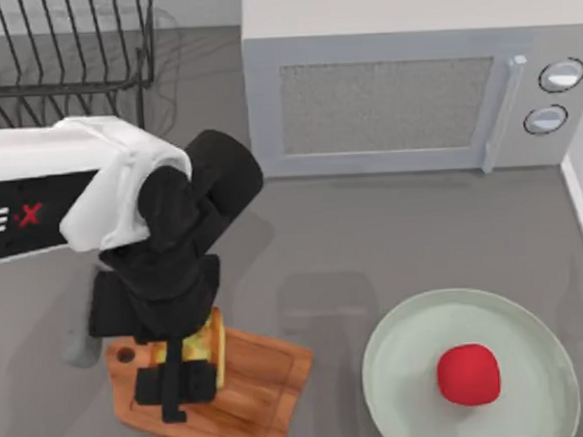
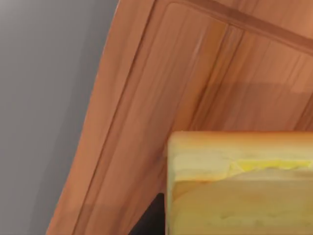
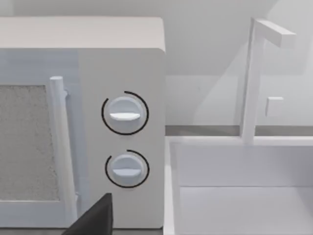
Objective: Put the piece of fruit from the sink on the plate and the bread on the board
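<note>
1. The board (image 1: 255, 385) lies by the table's near-left edge — the left gripper (image 1: 178, 383) over it, jaws clamped on the bread (image 1: 208, 346).
2. The piece of fruit (image 1: 469, 374) sits on the plate (image 1: 405, 368), near-right.
3. The microwave (image 1: 392, 88) stands along the far edge.

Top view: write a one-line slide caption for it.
Left gripper holds the bread over the board, beside the fruit on the plate.
</note>
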Motion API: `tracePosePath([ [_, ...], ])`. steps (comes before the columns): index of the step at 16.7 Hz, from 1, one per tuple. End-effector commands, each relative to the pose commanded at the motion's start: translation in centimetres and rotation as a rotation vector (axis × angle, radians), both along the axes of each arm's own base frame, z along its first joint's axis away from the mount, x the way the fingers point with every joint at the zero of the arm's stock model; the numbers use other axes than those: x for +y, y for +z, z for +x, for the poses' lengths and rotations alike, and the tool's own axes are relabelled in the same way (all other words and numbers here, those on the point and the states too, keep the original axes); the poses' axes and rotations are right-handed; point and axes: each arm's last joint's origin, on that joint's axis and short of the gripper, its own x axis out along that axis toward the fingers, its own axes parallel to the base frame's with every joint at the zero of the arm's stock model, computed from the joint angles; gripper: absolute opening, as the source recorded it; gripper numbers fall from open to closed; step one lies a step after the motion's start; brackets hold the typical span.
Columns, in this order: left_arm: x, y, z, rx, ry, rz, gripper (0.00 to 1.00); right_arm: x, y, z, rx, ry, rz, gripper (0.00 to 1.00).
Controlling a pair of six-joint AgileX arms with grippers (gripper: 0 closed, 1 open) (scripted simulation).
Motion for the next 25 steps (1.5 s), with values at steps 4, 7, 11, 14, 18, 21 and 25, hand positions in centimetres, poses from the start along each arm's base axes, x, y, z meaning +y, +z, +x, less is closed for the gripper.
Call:
tracePosePath([
  [4, 0.0, -1.3, -0.1, -0.004, 0.001, -0.001, 0.00, 0.0, 0.0, 0.0, 0.000, 0.000, 0.000, 1.00],
  [7, 0.0, -1.4, -0.1, -0.002, 0.001, 0.000, 0.00, 0.0, 0.0, 0.0, 0.000, 0.000, 0.000, 1.00],
  [11, 0.0, -1.4, -0.1, -0.002, 0.001, 0.000, 0.23, 0.0, 0.0, 0.0, 0.000, 0.000, 0.000, 1.00],
  [14, 0.0, -1.4, -0.1, -0.002, 0.001, 0.000, 0.45, 0.0, 0.0, 0.0, 0.000, 0.000, 0.000, 1.00],
  [18, 0.0, -1.4, -0.1, -0.002, 0.001, 0.000, 0.75, 0.0, 0.0, 0.0, 0.000, 0.000, 0.000, 1.00],
  [21, 0.0, -1.4, -0.1, -0.002, 0.001, 0.000, 0.98, 0.0, 0.0, 0.0, 0.000, 0.000, 0.000, 1.00],
  [25, 0.0, -1.4, -0.1, -0.002, 0.001, 0.000, 1.00, 0.0, 0.0, 0.0, 0.000, 0.000, 0.000, 1.00],
])
